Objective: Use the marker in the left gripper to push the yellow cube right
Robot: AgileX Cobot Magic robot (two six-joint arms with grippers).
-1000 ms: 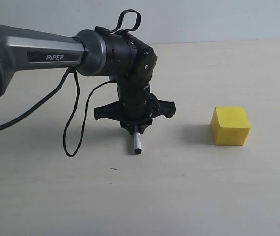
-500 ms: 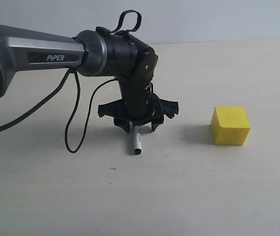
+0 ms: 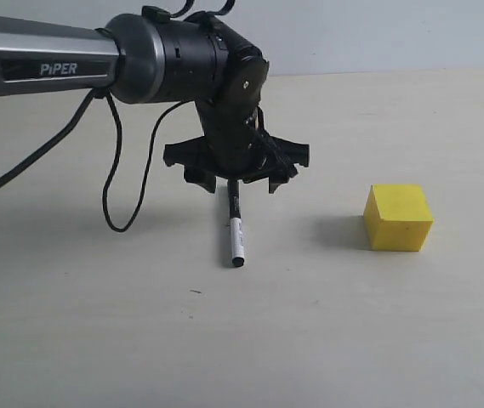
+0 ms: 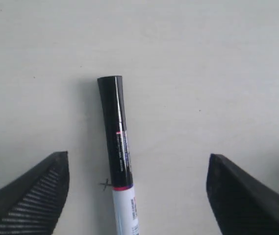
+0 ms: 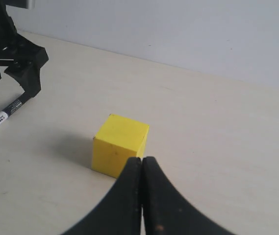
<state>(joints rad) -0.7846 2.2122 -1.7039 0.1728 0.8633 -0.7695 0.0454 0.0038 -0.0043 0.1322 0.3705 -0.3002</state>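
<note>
Arm (image 3: 46, 64): black and grey, marked "PiPER", entering the exterior view from 9 o'clock and ending above the table's middle.
Cable (image 3: 116, 200): black, hanging in a loop under the arm at about 8 o'clock from the gripper; its lowest bend is above the table.
Left gripper (image 3: 237, 174): black, pointing straight down and held over the table; jaws spread wide and gripping nothing.
Left fingers (image 4: 31, 200): in the left wrist view, two ribbed black tips with the marker between them, bare table showing on each side, neither touching it.
Marker (image 3: 236, 234): lying flat on the table, loose. In the exterior view it runs from 12 to 6 o'clock, with the black cap end under the gripper, the white printed barrel below that, and the black tip nearest the camera. A thin red band sits where black meets white.
Yellow cube (image 3: 397, 218): resting flat on the table at 3 o'clock from the marker, well apart from it and from the left gripper; its shadow falls toward 9 o'clock.
Right gripper (image 5: 141, 164): shown only in its own wrist view, black fingers pressed together tip to tip, with the cube just beyond them.
Table (image 3: 352, 340): pale beige, matte.
</note>
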